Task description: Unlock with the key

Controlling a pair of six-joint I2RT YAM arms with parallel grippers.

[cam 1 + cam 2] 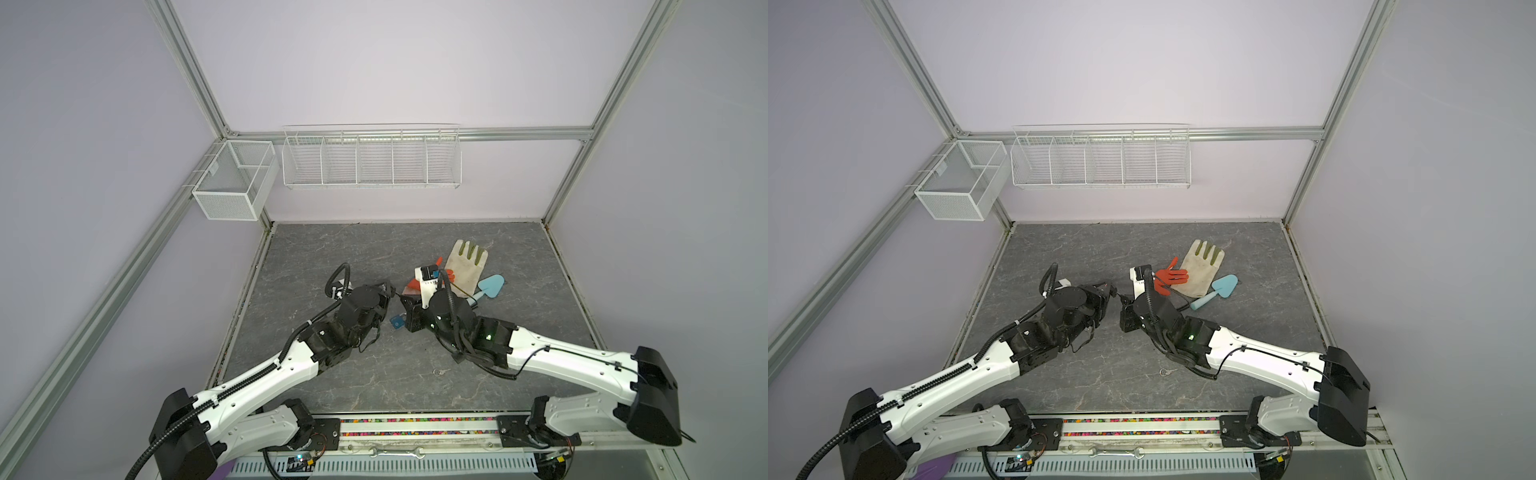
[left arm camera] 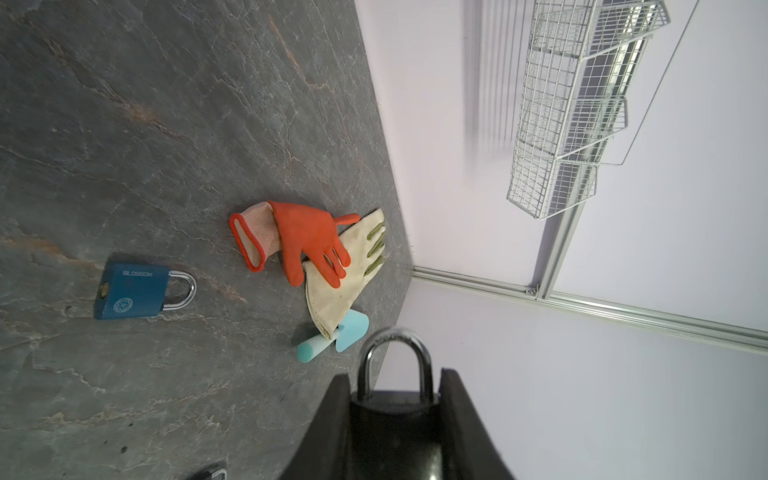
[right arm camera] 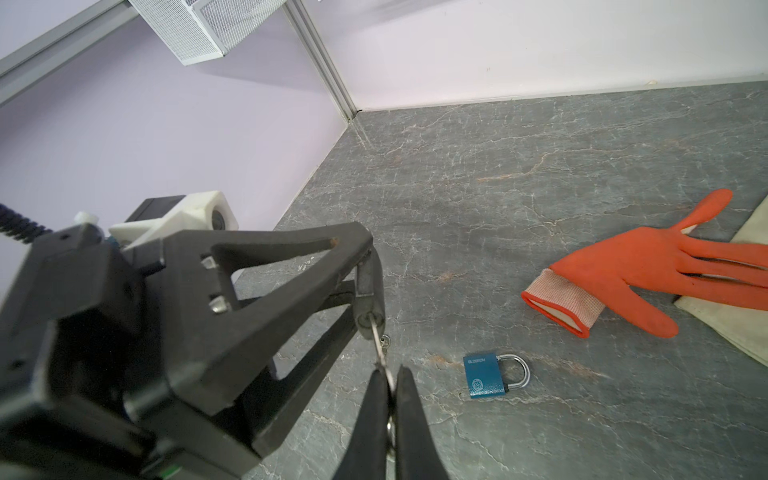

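Your left tool (image 2: 395, 376) clamps black padlock (image 2: 392, 419), near mid-frame in both top views. Your right tool (image 3: 390, 374) pinches key (image 3: 379, 338), tip in keyway (image 3: 371, 319). Shackle (image 2: 392, 334) seated: turn pending.

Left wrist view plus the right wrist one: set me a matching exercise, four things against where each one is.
Things:
1. dark padlock
2. blue padlock
3. orange glove
4. key

Places:
A. lying free on the table
B. pinched in the right gripper
C. clamped in the left gripper
D. partly over the cream glove

Pairs: 1-C, 2-A, 3-D, 4-B.
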